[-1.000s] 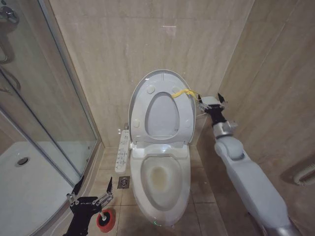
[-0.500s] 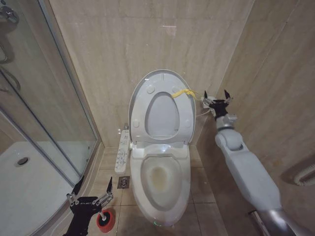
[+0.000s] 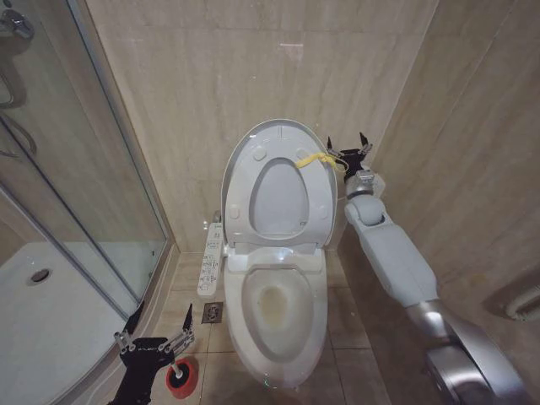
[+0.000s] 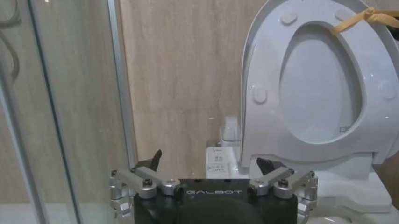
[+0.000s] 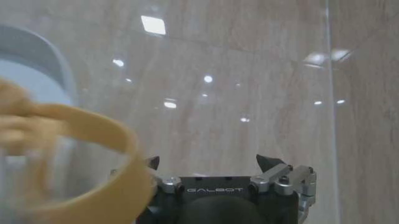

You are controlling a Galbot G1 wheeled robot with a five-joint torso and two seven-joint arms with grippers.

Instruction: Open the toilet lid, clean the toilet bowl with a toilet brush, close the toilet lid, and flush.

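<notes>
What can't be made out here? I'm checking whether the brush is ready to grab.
- Brush: head view, the left gripper covers part of the red holder, and only a short white handle can be made out.
- Yellow strip: right wrist view, blurred; whether it touches the right gripper is unclear.
- Bowl: left wrist view, cut off by the edge below the raised lid.

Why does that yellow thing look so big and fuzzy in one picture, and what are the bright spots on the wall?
In the right wrist view the yellow strip hangs very close to the lens, so it is large and out of focus; the bright spots there are light glare on the glossy wall tiles. In the head view the same strip is sharp on the raised toilet lid, beside the open right tool.
</notes>
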